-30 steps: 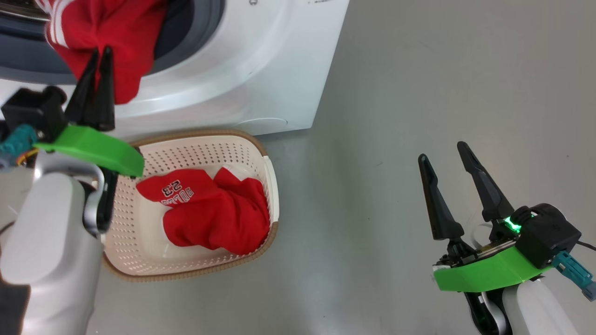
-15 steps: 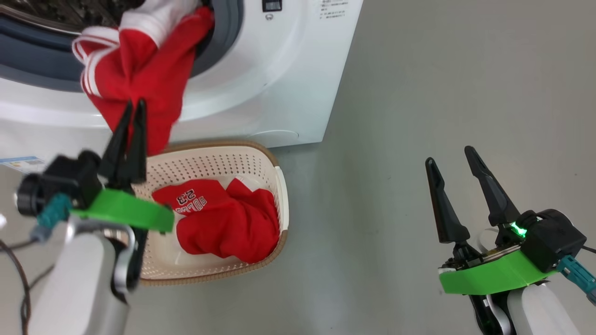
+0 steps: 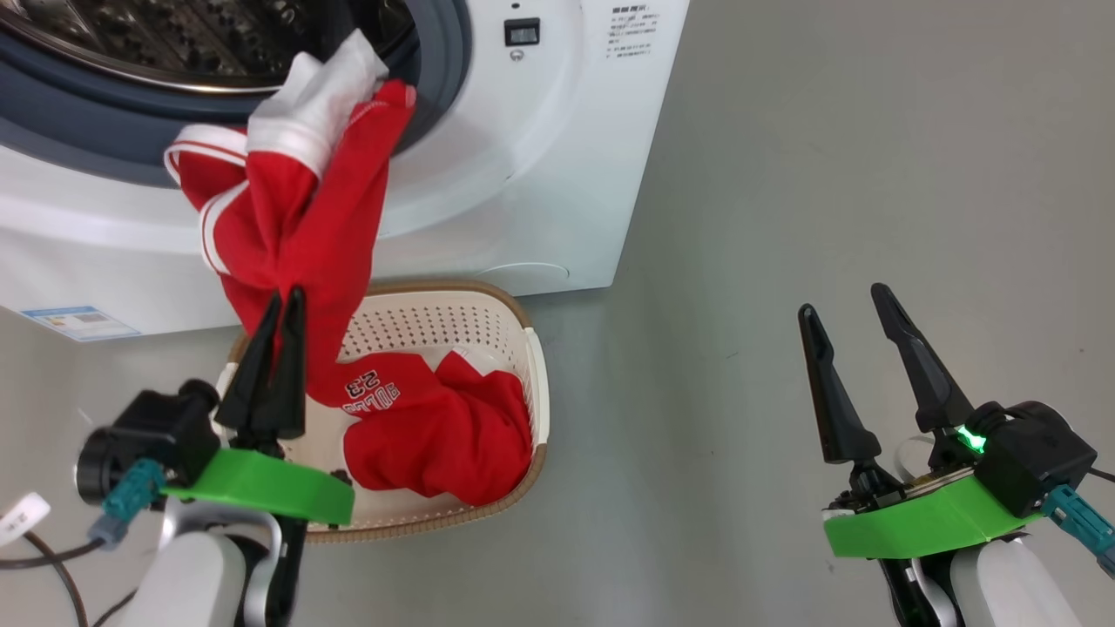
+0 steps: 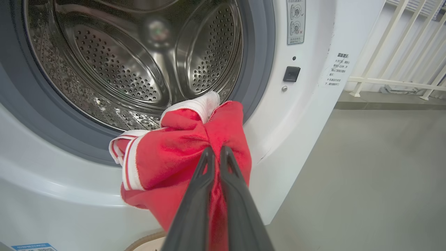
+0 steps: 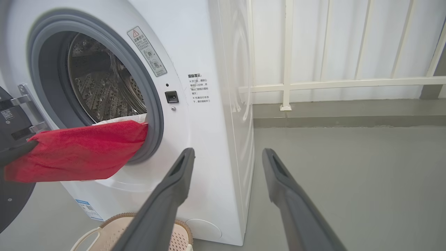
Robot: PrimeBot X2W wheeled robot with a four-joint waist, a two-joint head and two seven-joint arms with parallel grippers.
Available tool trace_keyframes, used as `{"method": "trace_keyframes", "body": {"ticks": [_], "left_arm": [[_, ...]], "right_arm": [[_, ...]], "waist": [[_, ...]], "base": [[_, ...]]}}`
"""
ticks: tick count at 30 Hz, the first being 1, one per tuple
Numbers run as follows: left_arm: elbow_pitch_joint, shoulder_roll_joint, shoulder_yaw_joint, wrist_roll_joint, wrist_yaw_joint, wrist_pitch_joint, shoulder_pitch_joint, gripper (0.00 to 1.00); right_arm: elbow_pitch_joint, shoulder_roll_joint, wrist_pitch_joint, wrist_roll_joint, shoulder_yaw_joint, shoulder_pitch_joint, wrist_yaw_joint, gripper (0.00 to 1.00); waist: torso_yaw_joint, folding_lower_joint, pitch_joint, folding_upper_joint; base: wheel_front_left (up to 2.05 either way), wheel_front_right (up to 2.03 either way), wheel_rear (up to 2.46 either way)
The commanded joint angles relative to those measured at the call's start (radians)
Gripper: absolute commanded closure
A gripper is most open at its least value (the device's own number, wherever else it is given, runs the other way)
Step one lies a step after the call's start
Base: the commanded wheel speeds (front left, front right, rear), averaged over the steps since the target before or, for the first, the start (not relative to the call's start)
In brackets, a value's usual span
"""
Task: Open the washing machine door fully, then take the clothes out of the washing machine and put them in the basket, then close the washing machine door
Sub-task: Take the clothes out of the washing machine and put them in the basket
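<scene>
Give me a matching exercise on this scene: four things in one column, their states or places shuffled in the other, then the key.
1. left gripper
2. right gripper
3. basket
4. garment lettered "23"

a. open, holding nothing
b. lying in the basket
c. shut on a red garment trailing from the washing machine
d. on the floor before the washing machine

Pairs: 1-c; 2-a; 3-d; 4-b.

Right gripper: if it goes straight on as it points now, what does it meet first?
Probably the washing machine: in the right wrist view its front corner lies between the fingers of the open right gripper. Depth is unclear, so it might just pass beside it.
</scene>
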Motion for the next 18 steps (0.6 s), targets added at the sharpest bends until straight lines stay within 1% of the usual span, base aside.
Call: {"method": "trace_keyframes", "body": {"ticks": [1, 13, 18], "left_arm": [[-0.03, 0.017, 0.029, -0.005, 0.013, -0.001, 0.014, 1.0], [-0.032, -0.005, 0.009, -0.022, 0.027, 0.005, 0.086, 1.0], [0.039, -0.02, -0.002, -0.04, 0.016, 0.005, 0.085, 1.0]], "right_arm": [[-0.023, -0.004, -0.006, 0.0, 0.019, 0.006, 0.006, 0.0], [-0.028, -0.004, -0.006, 0.003, 0.017, 0.02, 0.006, 0.0], [-0.034, -0.004, -0.006, -0.001, 0.019, 0.023, 0.006, 0.0]], "waist": [[0.001, 0.0, -0.004, 0.0], [-0.003, 0.0, -0.019, 0.0], [-0.004, 0.0, -0.001, 0.0]], "base": [[0.0, 0.0, 0.0], [0.0, 0.0, 0.0], [0.0, 0.0, 0.0]]}}
